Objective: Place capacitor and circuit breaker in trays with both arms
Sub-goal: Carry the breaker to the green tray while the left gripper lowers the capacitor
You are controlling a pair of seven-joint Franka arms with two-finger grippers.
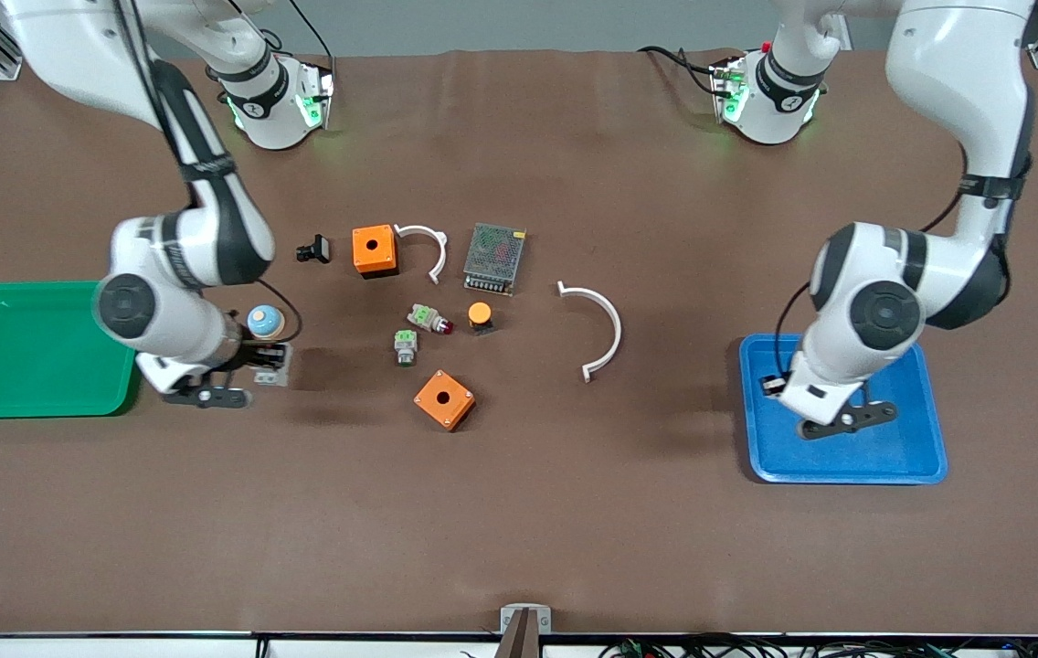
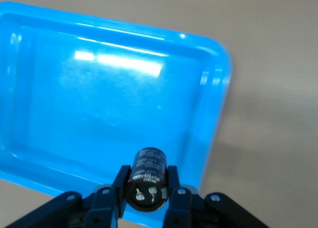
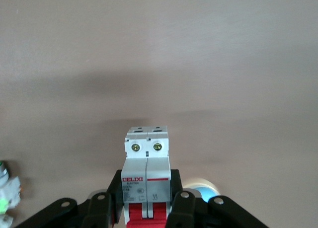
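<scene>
My left gripper (image 1: 772,387) is shut on the capacitor (image 2: 147,180), a small black cylinder with two metal pins on its end. It holds the capacitor above the blue tray (image 1: 903,461), over the tray's end that faces the table's middle; the tray also shows in the left wrist view (image 2: 99,104). My right gripper (image 1: 269,363) is shut on the circuit breaker (image 3: 147,168), a white-grey block with red toggles between the fingers. It holds the breaker above the brown table, beside the green tray (image 1: 35,352). The breaker shows small in the front view (image 1: 274,364).
A blue-capped button (image 1: 265,320) stands just beside the right gripper. Mid-table lie two orange boxes (image 1: 374,249) (image 1: 444,399), two white curved clips (image 1: 599,327) (image 1: 428,247), a mesh power supply (image 1: 494,258), two grey-green push-button parts (image 1: 406,346), an orange-capped button (image 1: 480,316) and a black clip (image 1: 313,249).
</scene>
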